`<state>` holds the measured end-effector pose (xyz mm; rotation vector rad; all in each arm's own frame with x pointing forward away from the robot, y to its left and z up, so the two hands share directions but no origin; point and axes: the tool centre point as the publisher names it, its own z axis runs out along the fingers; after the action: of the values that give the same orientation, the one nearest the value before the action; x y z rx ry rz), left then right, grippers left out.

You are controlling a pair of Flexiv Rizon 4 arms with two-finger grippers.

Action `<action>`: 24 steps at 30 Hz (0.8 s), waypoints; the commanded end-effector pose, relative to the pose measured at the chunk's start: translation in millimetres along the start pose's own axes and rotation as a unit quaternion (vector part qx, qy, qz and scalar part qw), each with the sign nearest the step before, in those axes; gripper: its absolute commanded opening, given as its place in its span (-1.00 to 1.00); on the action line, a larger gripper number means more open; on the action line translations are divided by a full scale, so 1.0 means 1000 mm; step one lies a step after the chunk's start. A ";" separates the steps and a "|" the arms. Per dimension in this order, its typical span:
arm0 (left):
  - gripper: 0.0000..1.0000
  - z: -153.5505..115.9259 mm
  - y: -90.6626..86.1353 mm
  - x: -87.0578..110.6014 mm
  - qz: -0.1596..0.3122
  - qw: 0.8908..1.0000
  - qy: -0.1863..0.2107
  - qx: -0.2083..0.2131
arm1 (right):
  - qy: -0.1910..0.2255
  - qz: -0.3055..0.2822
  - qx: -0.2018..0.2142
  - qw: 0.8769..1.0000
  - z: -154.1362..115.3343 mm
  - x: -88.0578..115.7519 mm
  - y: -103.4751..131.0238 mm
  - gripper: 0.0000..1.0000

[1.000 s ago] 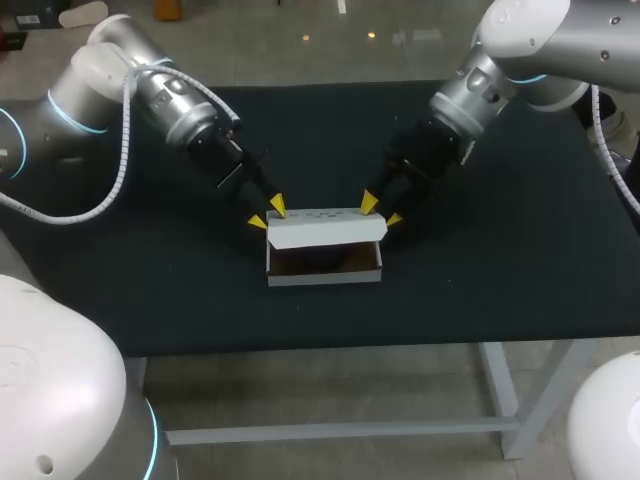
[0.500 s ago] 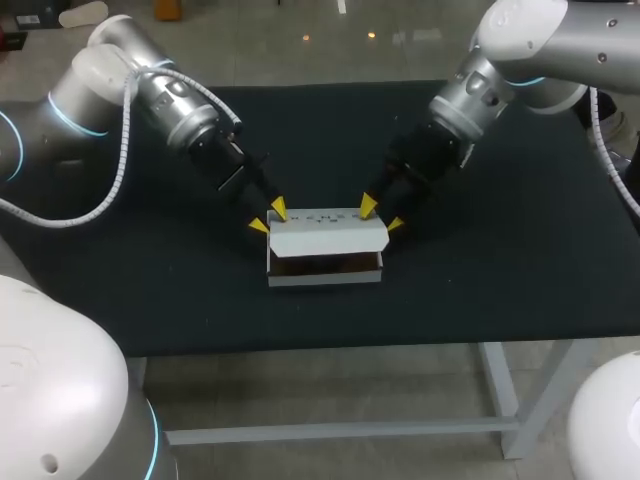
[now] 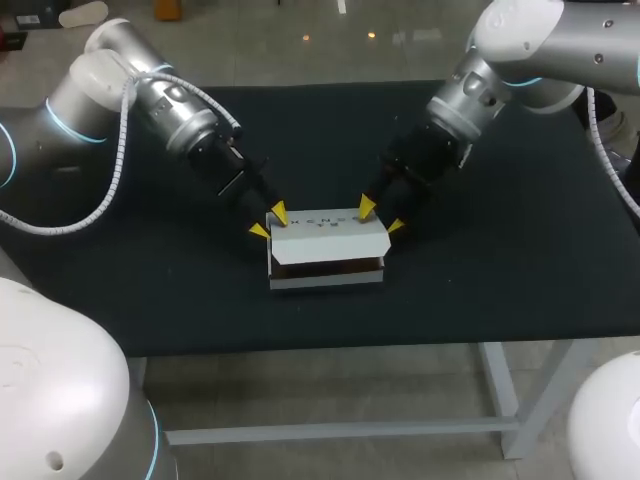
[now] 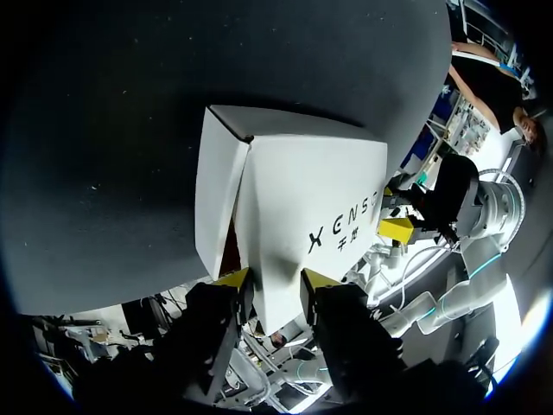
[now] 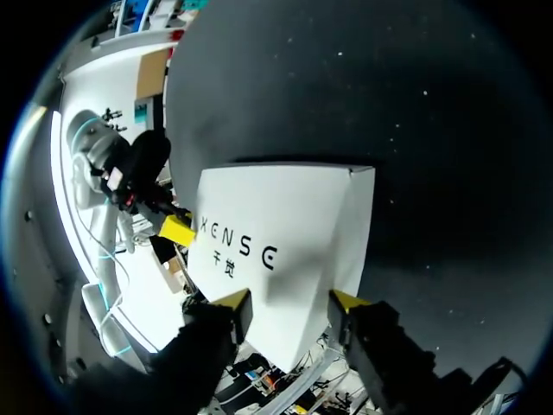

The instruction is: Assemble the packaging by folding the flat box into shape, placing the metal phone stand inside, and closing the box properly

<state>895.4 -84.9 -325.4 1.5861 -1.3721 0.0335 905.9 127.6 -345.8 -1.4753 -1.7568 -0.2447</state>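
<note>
Centre of the table [image 3: 500, 260]: the white box [image 3: 327, 278] stands folded into shape, and its lid [image 3: 328, 237] is tipped low over the body but not yet shut. My left gripper [image 3: 269, 221] is at the lid's upper-left corner and my right gripper [image 3: 380, 216] at its upper-right corner. One arm comes in from each upper corner of the frame.

Both pairs of jaws stand spread. In each wrist view the near edge of the lid lies between my yellow tips, with the printed face stretching away ahead of them. They look to be bearing on the lid, not pinching it.

By my reckoning the folding is done, since the walls are up and the body sits square on the cloth. Along the lower edge of the box a narrow dark slot [image 3: 328, 268] shows between lid and front wall, with a brownish inside behind it. The stand cannot be seen through the slot, so I cannot say from here whether it is in the box.

What is left, as I judge it, is the closing. The lid has to come down the rest of the way, and its front flap must be tucked inside the front wall so that the box stays shut.
</note>
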 end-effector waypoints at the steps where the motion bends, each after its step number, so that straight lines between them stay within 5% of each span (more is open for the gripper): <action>1: -0.22 0.004 0.004 0.000 0.001 1.000 0.002 0.007 | -0.005 0.000 0.005 1.000 0.003 0.004 0.003 0.18; 24: -0.20 0.006 0.003 -0.007 -0.001 1.000 0.001 0.020 | -0.018 0.014 0.012 1.000 0.005 -0.010 0.003 0.10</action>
<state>889.0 -82.7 -331.6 1.6170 -1.3770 0.0576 904.1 124.2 -357.4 -1.4979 -1.7611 -0.1914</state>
